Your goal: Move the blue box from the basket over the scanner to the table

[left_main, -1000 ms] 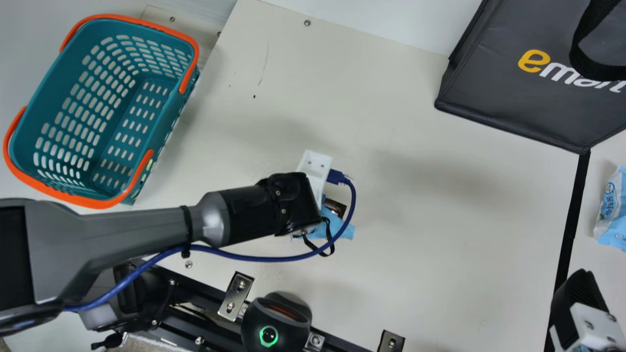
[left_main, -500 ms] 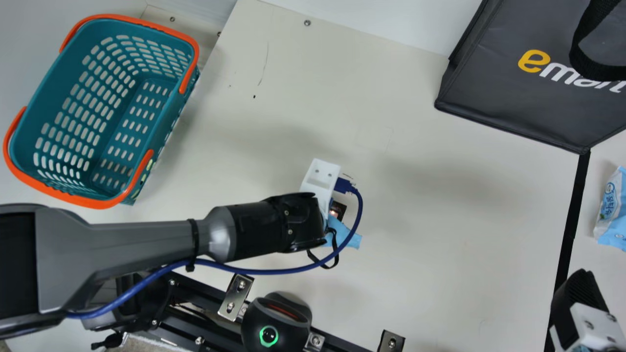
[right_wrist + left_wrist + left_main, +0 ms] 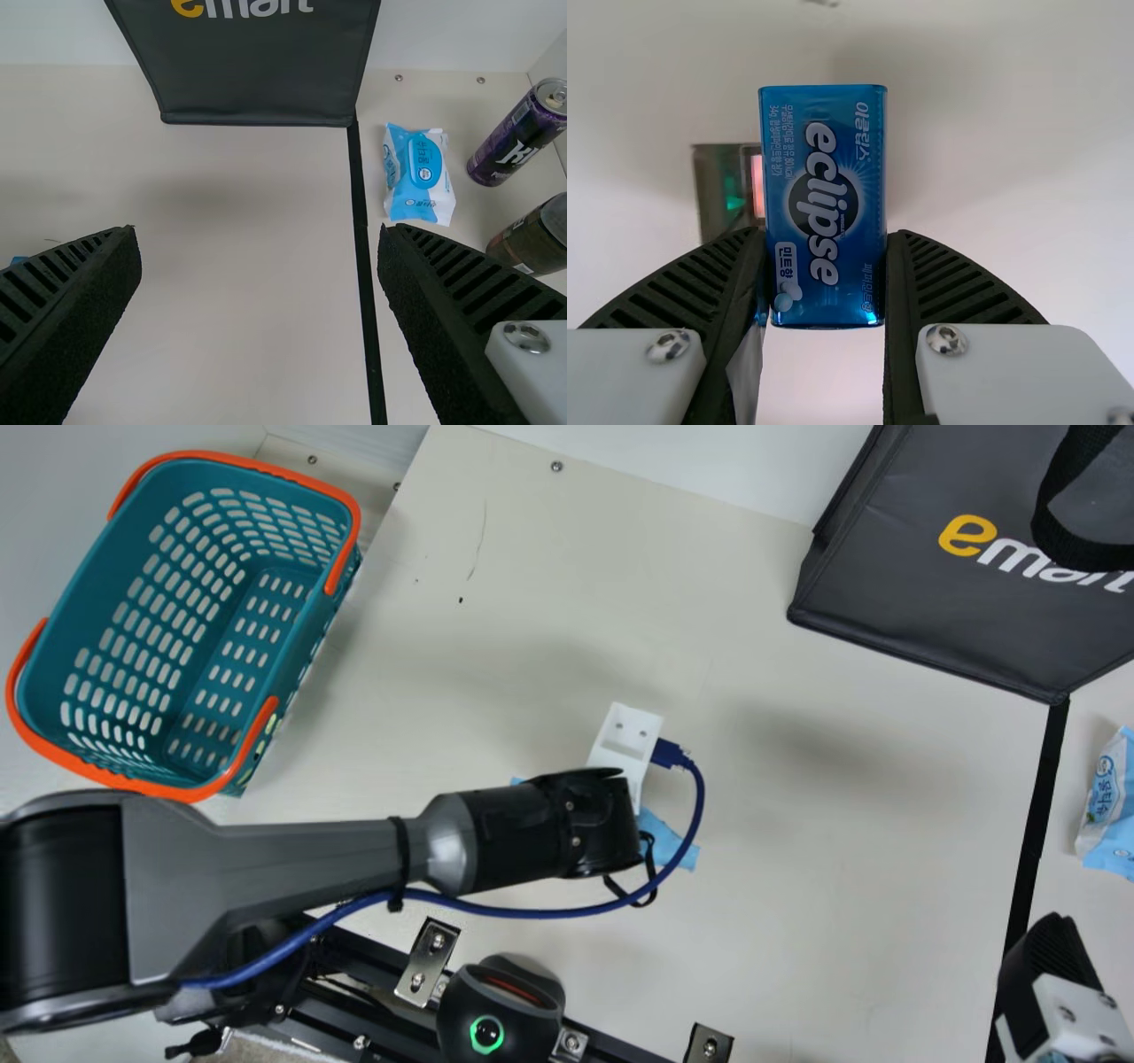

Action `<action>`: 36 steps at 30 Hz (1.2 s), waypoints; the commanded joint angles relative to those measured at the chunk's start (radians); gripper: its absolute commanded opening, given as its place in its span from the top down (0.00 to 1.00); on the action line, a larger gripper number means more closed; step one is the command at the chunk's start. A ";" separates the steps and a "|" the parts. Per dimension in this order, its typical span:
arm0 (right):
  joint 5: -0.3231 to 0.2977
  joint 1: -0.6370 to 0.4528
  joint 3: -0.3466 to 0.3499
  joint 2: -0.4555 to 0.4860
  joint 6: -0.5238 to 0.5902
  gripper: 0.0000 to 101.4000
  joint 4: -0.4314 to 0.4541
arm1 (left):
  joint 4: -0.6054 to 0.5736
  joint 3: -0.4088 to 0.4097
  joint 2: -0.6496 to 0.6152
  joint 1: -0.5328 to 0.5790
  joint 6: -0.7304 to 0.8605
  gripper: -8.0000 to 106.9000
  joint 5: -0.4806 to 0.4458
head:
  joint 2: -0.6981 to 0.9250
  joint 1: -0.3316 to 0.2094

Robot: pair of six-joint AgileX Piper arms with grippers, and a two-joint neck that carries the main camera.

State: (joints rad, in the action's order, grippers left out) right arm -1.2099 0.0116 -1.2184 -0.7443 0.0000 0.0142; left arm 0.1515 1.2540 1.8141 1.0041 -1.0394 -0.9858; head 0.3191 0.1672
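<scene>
Left arm (image 3: pixel 310 859) is shifting away from the basket (image 3: pixel 106 576), left gripper (image 3: pixel 826 235) pinching the blue box (image 3: pixel 824 177) above the table (image 3: pixel 842 921). Basket removal is looking done; scanning is probably proceeding, the likely scanner (image 3: pixel 713 190) glowing red and green beneath; placing is remaining. Box is showing glossy faces, rounded corners; basket, slotted teal plastic. Right gripper (image 3: pixel 257 230) is standing spread.

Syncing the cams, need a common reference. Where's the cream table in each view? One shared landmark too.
Main: the cream table spans the middle, from below the teal basket to the right edge.
Left wrist: background behind the blue box.
Right wrist: between and beyond the right gripper's fingers.
Landmark, main and right wrist: black tote bag.
</scene>
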 commanded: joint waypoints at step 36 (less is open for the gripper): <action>-0.002 0.000 0.000 0.000 0.000 0.06 0.000 | -0.111 0.381 0.295 0.036 -0.080 0.77 -0.118 | 0.002 -0.029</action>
State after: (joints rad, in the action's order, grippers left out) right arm -1.2122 0.0116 -1.2184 -0.7443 0.0000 0.0142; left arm 0.0435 1.6333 2.1085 1.0405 -1.1185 -1.1038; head 0.3191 0.1687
